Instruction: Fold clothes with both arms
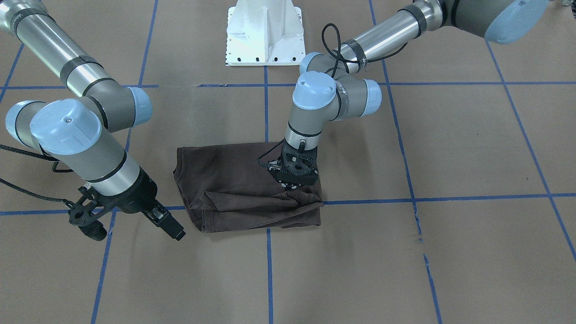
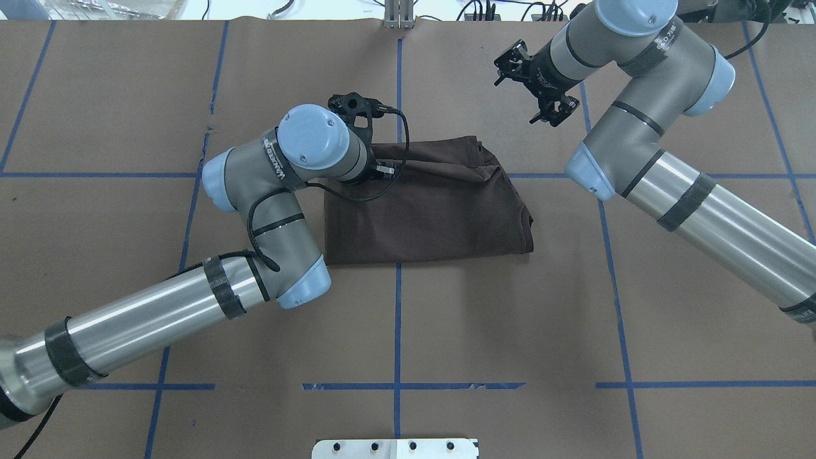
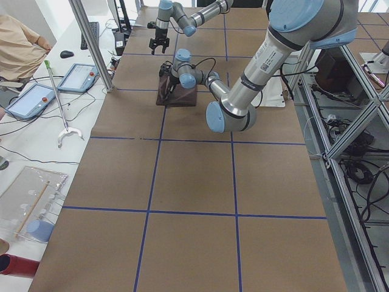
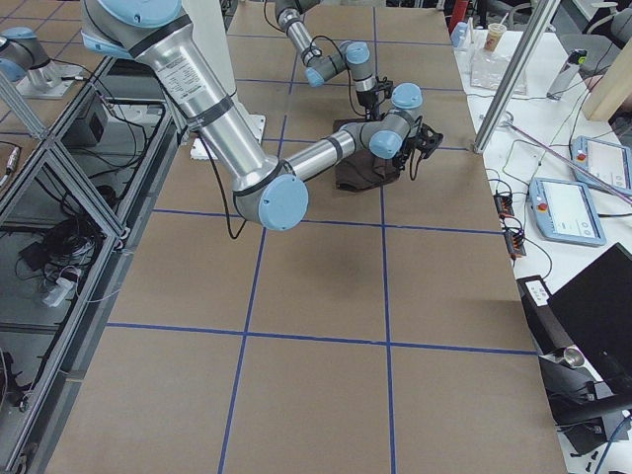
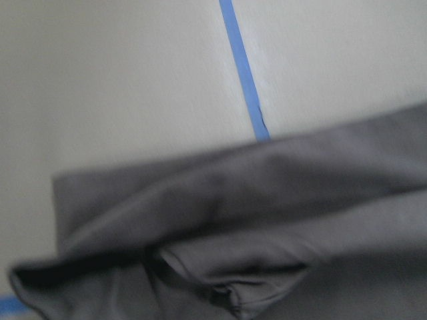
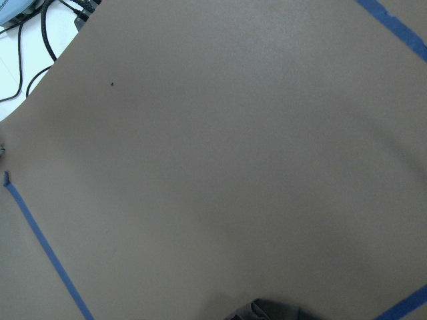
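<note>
The dark brown T-shirt lies folded into a rough rectangle on the brown paper table, and also shows in the overhead view. My left gripper points straight down onto its far corner, with its fingertips in bunched fabric, and appears shut on it. In the overhead view the left wrist hides it. The left wrist view shows blurred cloth folds close up. My right gripper is open and empty. It is raised above the table beside the shirt's collar side, and also shows in the overhead view.
The white pedestal base stands at the robot's edge of the table. Blue tape lines cross the paper. An operators' bench with tablets and a metal pole lies beyond the far edge.
</note>
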You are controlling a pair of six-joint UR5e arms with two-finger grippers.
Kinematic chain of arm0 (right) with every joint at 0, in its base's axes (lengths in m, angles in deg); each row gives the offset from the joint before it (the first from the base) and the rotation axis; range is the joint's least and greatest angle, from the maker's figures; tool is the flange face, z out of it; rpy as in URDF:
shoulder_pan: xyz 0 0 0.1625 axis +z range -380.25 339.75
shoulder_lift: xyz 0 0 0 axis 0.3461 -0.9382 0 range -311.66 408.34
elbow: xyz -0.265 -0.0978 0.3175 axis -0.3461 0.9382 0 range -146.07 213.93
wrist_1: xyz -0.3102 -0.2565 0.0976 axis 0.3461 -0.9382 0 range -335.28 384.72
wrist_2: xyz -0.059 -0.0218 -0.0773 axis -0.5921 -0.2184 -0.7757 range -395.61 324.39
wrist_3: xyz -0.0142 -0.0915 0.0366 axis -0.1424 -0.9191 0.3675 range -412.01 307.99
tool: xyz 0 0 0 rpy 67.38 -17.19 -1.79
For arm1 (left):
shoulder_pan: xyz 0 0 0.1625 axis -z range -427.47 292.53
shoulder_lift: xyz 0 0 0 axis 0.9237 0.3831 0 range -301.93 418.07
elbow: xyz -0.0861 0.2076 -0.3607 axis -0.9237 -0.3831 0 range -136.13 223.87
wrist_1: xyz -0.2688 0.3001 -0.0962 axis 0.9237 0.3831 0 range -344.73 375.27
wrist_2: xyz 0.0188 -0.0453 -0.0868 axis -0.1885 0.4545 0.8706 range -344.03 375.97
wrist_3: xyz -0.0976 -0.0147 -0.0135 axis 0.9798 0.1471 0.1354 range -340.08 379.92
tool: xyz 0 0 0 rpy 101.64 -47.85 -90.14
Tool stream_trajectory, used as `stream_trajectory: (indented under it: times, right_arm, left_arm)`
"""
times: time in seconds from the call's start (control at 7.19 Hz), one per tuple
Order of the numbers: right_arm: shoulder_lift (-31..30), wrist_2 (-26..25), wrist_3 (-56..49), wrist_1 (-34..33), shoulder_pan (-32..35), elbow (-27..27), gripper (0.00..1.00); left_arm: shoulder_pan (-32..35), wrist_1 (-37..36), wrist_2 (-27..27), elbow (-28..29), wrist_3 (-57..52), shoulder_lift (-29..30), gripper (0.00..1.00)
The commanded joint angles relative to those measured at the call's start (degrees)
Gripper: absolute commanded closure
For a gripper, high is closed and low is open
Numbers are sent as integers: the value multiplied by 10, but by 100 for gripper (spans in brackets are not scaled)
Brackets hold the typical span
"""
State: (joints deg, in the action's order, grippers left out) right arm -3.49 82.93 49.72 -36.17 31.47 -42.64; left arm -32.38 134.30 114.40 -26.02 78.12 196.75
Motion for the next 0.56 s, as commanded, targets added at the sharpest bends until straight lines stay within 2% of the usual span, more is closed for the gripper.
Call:
stream_trajectory:
  times: [0.0,0.14,0.42]
  right_arm:
    - [-1,-2,11,1,-14,-5,0]
    - [-12,-2,24,-2,-14,-24,0]
    - [-12,-3,29,-5,-21,-33,0]
  left_arm:
    - [53,173,0,222,-15,93,100]
    - [81,175,5,236,-37,111,100]
    - [100,173,29,224,-42,114,100]
